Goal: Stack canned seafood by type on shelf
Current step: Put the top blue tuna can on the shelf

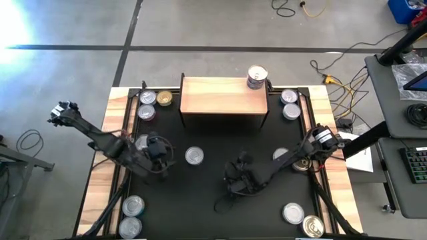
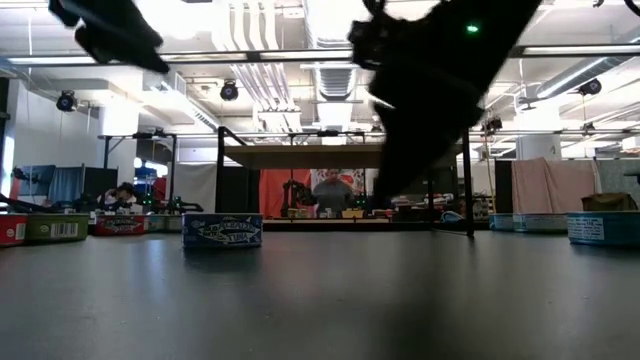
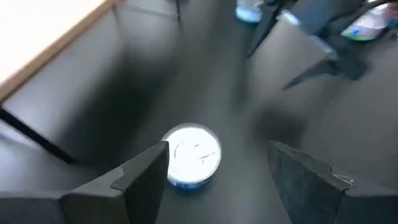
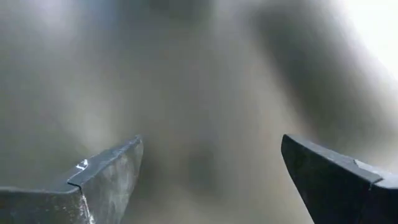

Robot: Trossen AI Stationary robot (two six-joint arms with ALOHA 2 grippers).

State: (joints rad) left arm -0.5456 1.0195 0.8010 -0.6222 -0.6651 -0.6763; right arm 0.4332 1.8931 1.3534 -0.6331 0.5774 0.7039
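From above, your left gripper (image 1: pixel 160 155) hung over the black mat (image 1: pixel 213 143) at about eight o'clock of the shelf (image 1: pixel 223 95), with one tin (image 1: pixel 195 155) just beside it at three o'clock. Your right gripper (image 1: pixel 235 181) sat mid-mat, open ground all round. A two-tin stack (image 1: pixel 257 76) stood at the shelf's far right corner; other tins hugged the mat's edges.

At table level, a blue-labelled tin (image 2: pixel 222 231) stood alone on bare mat.

Your left wrist showed fingers (image 3: pixel 140 180) apart, the tin (image 3: pixel 192 155) between them, untouched.

Your right wrist showed fingers (image 4: pixel 106 174) spread wide, holding nothing.
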